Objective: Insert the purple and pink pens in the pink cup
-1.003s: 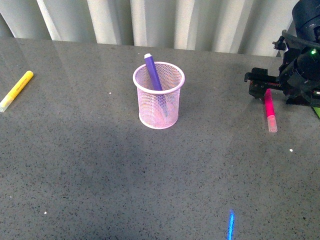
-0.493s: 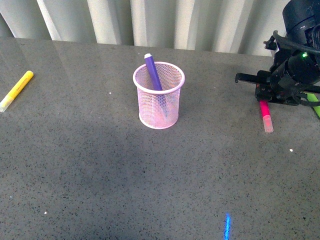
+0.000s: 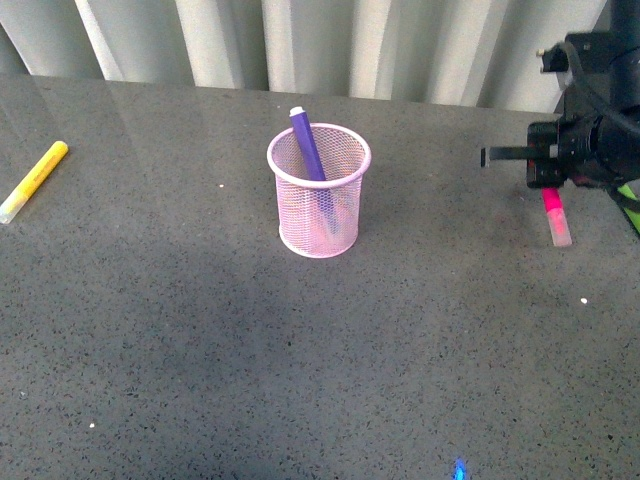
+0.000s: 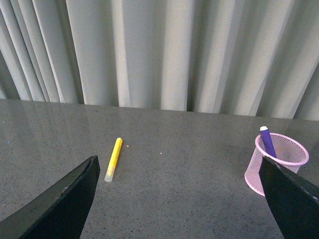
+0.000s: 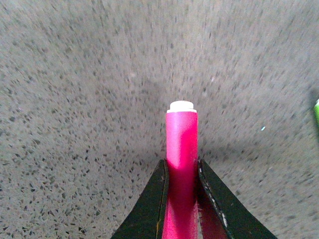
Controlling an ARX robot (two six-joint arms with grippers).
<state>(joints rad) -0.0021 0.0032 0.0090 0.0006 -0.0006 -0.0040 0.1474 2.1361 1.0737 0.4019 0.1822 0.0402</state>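
Observation:
The pink cup (image 3: 319,194) stands on the grey table, mid-back, with the purple pen (image 3: 305,146) leaning inside it, cap end down. My right gripper (image 3: 551,185) at the far right is shut on the pink pen (image 3: 556,216), which hangs below it with its pale cap down, lifted off the table. In the right wrist view the two black fingers (image 5: 154,199) clamp the pink pen (image 5: 181,144) on both sides. My left gripper (image 4: 179,199) is open and empty; its view shows the cup (image 4: 277,163) and the purple pen (image 4: 267,141) at the right.
A yellow marker (image 3: 32,181) lies at the far left of the table, also in the left wrist view (image 4: 113,159). A green object (image 3: 631,210) pokes in at the right edge. Pale curtains (image 3: 300,40) hang behind the table's back edge.
My right gripper has lifted the pink pen off the table and drifted slightly up and right. The cup and purple pen have not moved.

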